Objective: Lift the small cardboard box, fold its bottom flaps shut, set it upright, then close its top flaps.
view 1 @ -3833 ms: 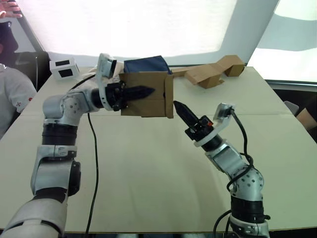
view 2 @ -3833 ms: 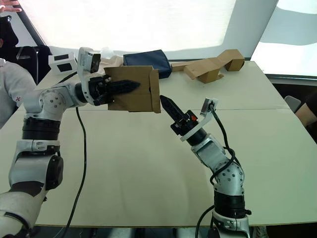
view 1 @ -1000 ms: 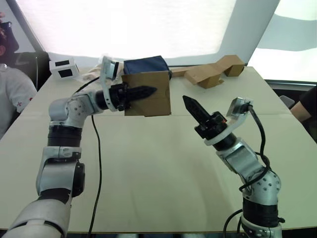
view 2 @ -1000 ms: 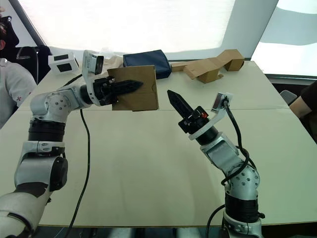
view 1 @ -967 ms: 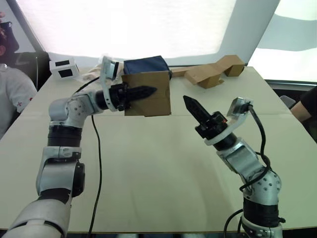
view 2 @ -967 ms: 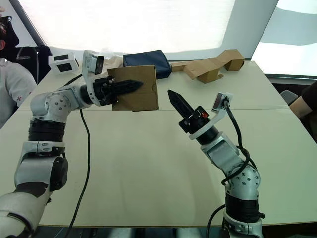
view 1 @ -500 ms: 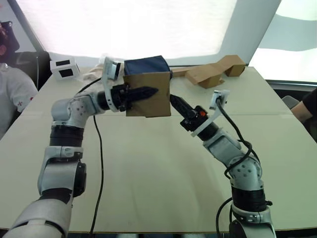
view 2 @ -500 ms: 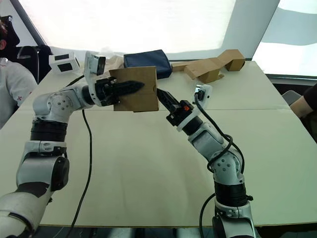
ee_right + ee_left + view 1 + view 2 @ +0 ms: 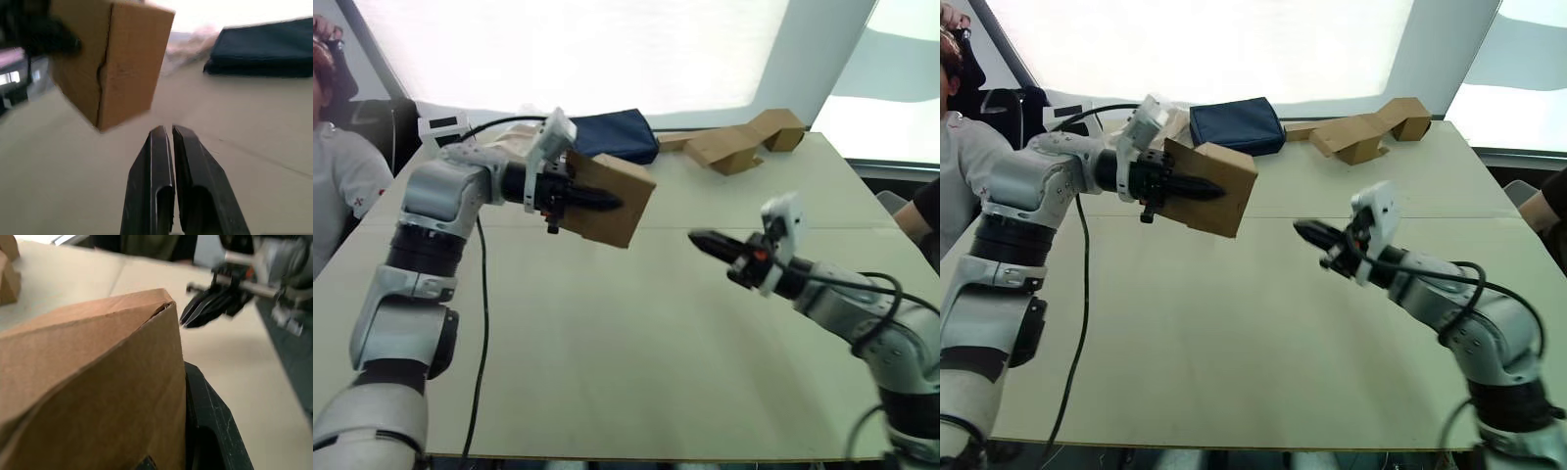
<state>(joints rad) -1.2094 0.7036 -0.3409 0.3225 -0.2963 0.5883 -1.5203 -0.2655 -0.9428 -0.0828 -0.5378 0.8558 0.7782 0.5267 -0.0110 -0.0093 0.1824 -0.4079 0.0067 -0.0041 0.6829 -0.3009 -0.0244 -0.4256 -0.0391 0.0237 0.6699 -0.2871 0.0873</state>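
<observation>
**Right gripper backed off, box tilted**

Half a second ago tip at box end; now right gripper (image 9: 700, 238) well apart, fingers pressed together, empty. Left gripper (image 9: 597, 199) clamped on small cardboard box (image 9: 612, 201), held above bench (image 9: 607, 333), now tilted. Bottom flaps (image 9: 128, 63) look folded flat; upright placement likely next.

Small cardboard box (image 9: 1217, 192): matt brown corrugated cardbd.

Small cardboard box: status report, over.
Left gripper shut on the small cardboard box, held tilted above the table. Right gripper shut, apart from it. Nothing between them.
</observation>
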